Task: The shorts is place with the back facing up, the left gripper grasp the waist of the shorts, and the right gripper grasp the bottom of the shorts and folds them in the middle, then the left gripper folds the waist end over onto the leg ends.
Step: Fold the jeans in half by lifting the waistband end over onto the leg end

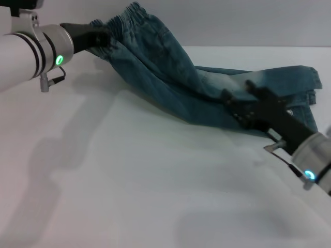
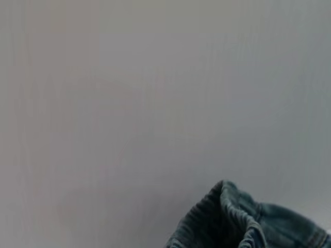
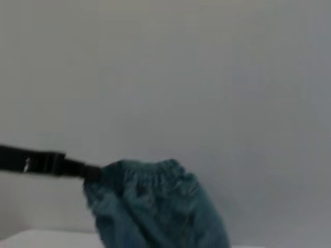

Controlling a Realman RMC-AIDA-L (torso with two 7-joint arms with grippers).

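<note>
White tabletop (image 1: 129, 196) fills the foreground, plain pale grey wall behind it; no brand, label or readable writing anywhere in view.

Long blue faded-wash denim shorts (image 1: 170, 82) are stretched diagonally over the far part of the table. The puckered elastic waist (image 1: 126, 18) of darker denim is lifted clear of the surface at the upper left, fabric slopes down to the right where the leg part (image 1: 279, 82) lies flat on the table, looks doubled over lengthwise with layered edges at far right. Hems partly hidden, print not legible.

Left gripper (image 1: 101, 37), black two-finger claw on a thick silver-white arm with black rings and green light, is held high at upper left, fingers clamped on the waist edge. Left wrist view shows only the ruffled waistband (image 2: 232, 217) against the wall. Right wrist view shows the same gathered band (image 3: 150, 175) hanging from the left claw (image 3: 90, 171), which reaches in from the side.

Right gripper (image 1: 243, 103), black claw on a silver wrist with small blue-green light, sits at right over the lower edge of the leg fabric, well above it, not touching. Its fingers are apart, not pinched on the denim.
</note>
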